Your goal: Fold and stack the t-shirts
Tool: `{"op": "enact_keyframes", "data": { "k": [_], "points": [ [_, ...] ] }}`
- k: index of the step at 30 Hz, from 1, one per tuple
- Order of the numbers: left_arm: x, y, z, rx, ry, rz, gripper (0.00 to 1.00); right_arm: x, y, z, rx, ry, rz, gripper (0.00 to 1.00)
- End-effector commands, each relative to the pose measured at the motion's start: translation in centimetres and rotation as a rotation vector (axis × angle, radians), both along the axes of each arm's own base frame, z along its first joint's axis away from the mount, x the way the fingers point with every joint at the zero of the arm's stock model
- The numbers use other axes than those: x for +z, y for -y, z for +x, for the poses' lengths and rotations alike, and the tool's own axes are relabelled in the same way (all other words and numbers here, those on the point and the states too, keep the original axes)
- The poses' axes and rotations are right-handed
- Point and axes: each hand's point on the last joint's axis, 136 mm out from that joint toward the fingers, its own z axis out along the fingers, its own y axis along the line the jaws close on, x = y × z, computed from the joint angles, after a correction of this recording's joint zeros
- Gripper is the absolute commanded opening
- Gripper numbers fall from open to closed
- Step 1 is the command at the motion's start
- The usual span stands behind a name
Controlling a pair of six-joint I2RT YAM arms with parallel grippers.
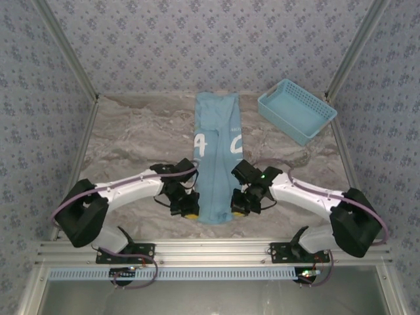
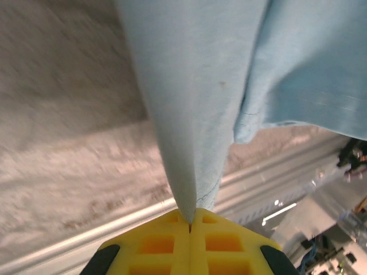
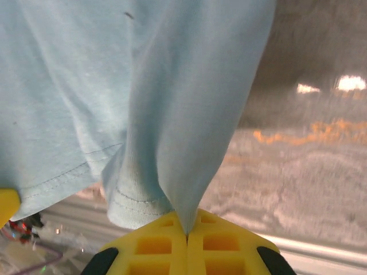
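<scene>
Sky-blue t-shirt [image 1: 216, 157], folded lengthwise, mid-table

The t-shirt [image 1: 216, 125] has its white lettering [image 1: 201, 143] broken by folds, unreadable; both wrist views cut it off at the top edge, and the bench [image 2: 69, 143] behind is blurred

It looks like a robotics lab test cell rather than a home. A left arm [image 1: 125, 187] and a right arm [image 1: 308, 193] are bolted to an aluminium rail [image 1: 216, 251] at the near edge of a marble-patterned bench [image 1: 131, 138]. Patterned backdrop panels [image 1: 197, 39] on slanting metal struts [image 1: 67, 49] box it in, and loose cables [image 1: 134, 270] trail below.
</scene>
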Motion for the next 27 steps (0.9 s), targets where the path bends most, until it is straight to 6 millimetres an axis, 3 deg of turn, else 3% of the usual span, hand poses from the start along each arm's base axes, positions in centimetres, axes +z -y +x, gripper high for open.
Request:
{"op": "enact_keyframes", "data": {
  "k": [1,4,8,14,18,24,27],
  "points": [
    [1.1,-0.5,-2.8,-0.043,-0.051,-0.023,0.00,0.9,1.3,-3.1,0.040,-0.077,-0.004,0.00],
    [1.6,-0.6,-2.3,0.006,-0.014,-0.031,0.00,1.8,1.5,-3.1,0.021,-0.075,0.010,0.00],
    [1.8,0.0,-0.2,0.068,0.028,-0.025,0.00,2.0,1.5,-1.2,-0.017,-0.044,0.014,0.00],
    [2.3,0.4,5.6,0.201,0.073,-0.015,0.00,2.7,1.0,3.3,-0.068,0.006,0.049,0.00],
    [3.5,1.2,9.9,0.250,0.101,-0.038,0.00,3.8,0.7,7.3,-0.073,0.050,0.055,0.00],
    [4.6,0.2,17.6,0.367,0.146,-0.053,0.00,5.7,0.8,15.5,-0.122,0.133,0.071,0.00],
    [4.0,-0.2,21.4,0.411,0.156,-0.065,0.00,5.1,0.8,19.3,-0.148,0.147,0.070,0.00]
  ]
}}
